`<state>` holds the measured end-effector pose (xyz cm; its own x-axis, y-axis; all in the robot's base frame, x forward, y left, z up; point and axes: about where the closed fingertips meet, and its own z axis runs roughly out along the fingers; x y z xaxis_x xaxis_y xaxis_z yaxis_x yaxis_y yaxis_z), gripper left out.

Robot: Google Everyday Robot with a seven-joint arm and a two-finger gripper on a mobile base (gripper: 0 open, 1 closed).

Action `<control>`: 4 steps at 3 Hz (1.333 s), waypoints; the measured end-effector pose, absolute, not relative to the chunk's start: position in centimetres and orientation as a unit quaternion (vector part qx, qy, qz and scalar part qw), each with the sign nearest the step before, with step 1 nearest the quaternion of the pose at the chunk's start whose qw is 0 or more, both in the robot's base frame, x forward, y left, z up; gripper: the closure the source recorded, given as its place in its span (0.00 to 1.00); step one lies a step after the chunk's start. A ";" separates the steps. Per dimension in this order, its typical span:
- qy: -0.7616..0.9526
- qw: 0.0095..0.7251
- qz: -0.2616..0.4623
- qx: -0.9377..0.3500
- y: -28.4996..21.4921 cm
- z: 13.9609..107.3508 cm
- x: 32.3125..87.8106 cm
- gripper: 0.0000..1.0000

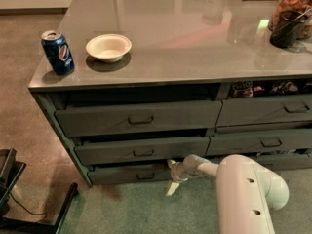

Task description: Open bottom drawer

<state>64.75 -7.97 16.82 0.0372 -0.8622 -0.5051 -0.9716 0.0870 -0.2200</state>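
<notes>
The gripper (pixel 171 176) hangs low in front of the cabinet with its two fingers spread wide and nothing between them. The bottom drawer (pixel 119 174) lies just to its left, with the small handle (pixel 145 176) near the fingers (not grasped). High above and to the left stand a soda can (pixel 57 51) and a bowl (pixel 108 47).

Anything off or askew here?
Nothing spilled or broken. Left stack's top drawer sits ajar, dark gap above it. The pincer is at the bottom drawer's right end, beside its handle, not on it.
</notes>
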 end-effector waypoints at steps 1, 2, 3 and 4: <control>0.686 0.269 0.102 -0.668 -8.0 16.8 64.7 0.00; 0.686 0.269 0.102 -0.668 -8.0 16.8 64.7 0.19; 0.686 0.269 0.102 -0.668 -8.0 16.8 64.7 0.42; 0.686 0.269 0.102 -0.668 -8.0 16.8 64.7 0.66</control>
